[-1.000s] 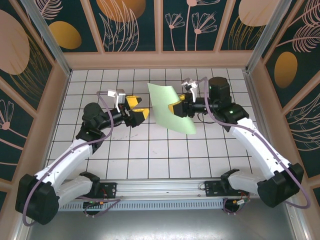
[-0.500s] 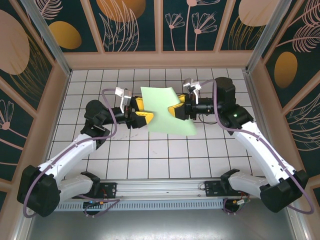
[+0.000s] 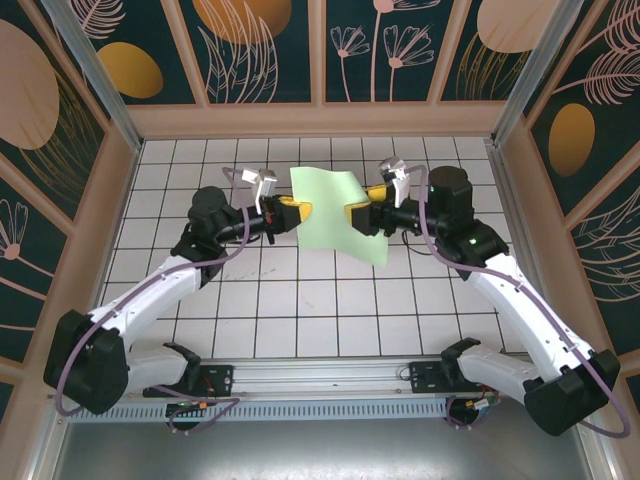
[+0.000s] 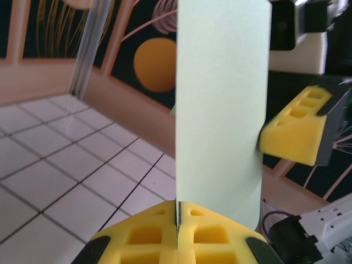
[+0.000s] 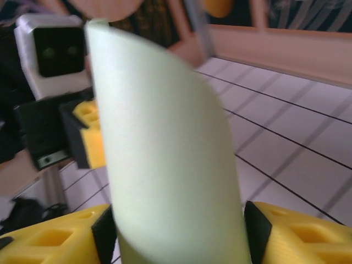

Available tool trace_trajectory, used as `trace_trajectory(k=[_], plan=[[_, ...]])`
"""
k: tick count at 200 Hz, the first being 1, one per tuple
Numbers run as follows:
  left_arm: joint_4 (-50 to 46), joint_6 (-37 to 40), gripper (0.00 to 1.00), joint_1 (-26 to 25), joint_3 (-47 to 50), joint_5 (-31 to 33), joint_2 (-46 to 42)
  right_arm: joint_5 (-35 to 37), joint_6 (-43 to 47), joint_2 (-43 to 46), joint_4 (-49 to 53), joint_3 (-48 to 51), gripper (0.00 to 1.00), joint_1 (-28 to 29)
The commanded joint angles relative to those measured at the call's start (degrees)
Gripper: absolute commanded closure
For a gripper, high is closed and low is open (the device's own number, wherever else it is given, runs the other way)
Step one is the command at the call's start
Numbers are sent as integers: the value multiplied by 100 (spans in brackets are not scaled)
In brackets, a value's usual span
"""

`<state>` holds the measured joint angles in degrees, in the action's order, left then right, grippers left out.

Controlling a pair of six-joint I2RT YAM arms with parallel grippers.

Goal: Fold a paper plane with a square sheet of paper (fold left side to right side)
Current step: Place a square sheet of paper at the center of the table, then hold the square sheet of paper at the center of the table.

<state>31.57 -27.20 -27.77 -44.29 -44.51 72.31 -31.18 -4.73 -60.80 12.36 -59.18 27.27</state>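
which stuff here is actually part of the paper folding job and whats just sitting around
Part of the job:
- square sheet of paper, held up between the arms
- left tool, pinched shut on one edge
- right tool, fingers apart around the other side

Just there:
- tiled table
- patterned walls

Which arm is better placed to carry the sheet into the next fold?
Left, probably: the left gripper is pinched shut on an edge of the sheet, while the right gripper stands open around it.
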Motion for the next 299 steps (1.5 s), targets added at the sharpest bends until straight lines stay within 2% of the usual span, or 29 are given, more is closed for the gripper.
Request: trace_trajectory(k=[1,40,71,91,120,163,180,238,299], plan=[[-404,-194,100,-1,-147,338,391,1505,-202,-122,386,92,26,-100],[-1110,-310,100,0,-381,741,1450,2716,-478,-438,779,235,17,-204],[-1563,-251,100,19,-666,1008,2476,2504,-620,-800,766,322,17,-212],[-1908,-150,100,28,-919,1193,3039,2197,-785,-1042,589,452,23,-204],[-2421,173,100,69,-1108,1642,3316,1909,-1014,-1423,264,646,37,-199],[-2984,565,100,127,-1518,1987,3439,1554,-1158,-2302,-124,681,71,-182],[-3058,628,100,140,-1547,2016,3443,1450,-1209,-2733,-219,557,80,-187],[-3435,851,100,146,-1917,2017,3667,1625,-1320,-4068,-192,-172,82,-160],[-3758,1025,100,149,-2261,1983,3852,1938,-1276,-4817,-91,-495,83,-77]])
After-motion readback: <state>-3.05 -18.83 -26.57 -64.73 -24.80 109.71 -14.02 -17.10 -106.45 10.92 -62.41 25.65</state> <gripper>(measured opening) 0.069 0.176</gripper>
